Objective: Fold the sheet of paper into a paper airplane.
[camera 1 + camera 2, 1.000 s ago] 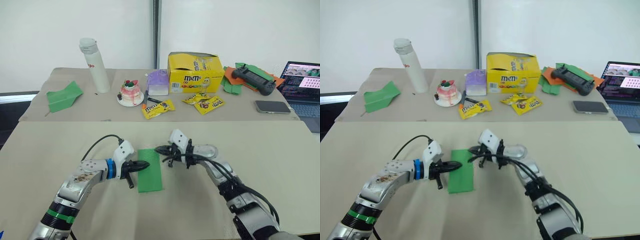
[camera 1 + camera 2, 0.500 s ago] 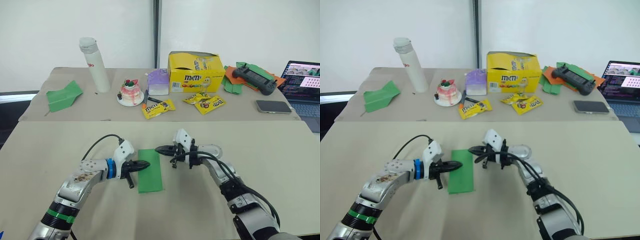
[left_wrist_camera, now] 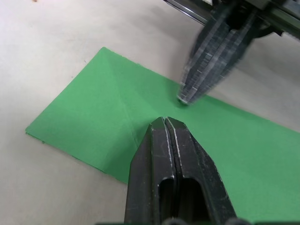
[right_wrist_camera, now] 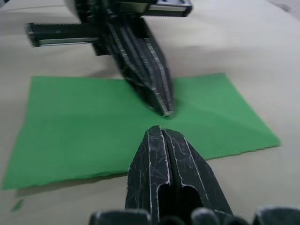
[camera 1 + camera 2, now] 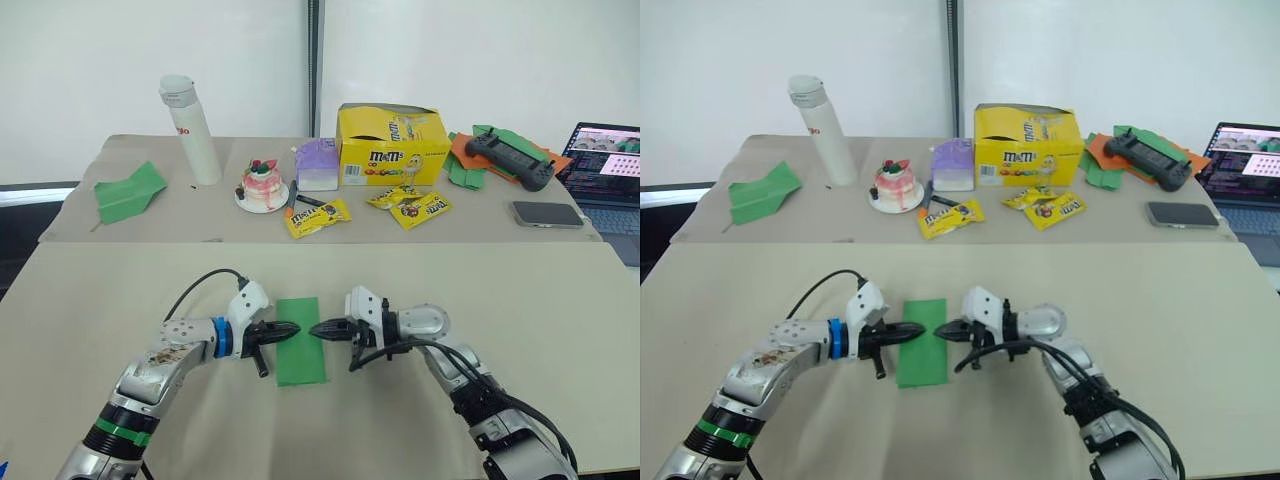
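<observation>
The sheet of paper (image 5: pixel 300 340), folded to a narrow strip, lay flat on the near desk (image 5: pixel 560 300) between the arms. Left claw (image 5: pixel 289 330) and right claw (image 5: pixel 318 330), both clenched empty, pressed tips onto it from opposite sides. Pressing well meant holding one tip still while the other ran along the crease. Open desk surrounded the strip; clutter stood well apart.
</observation>
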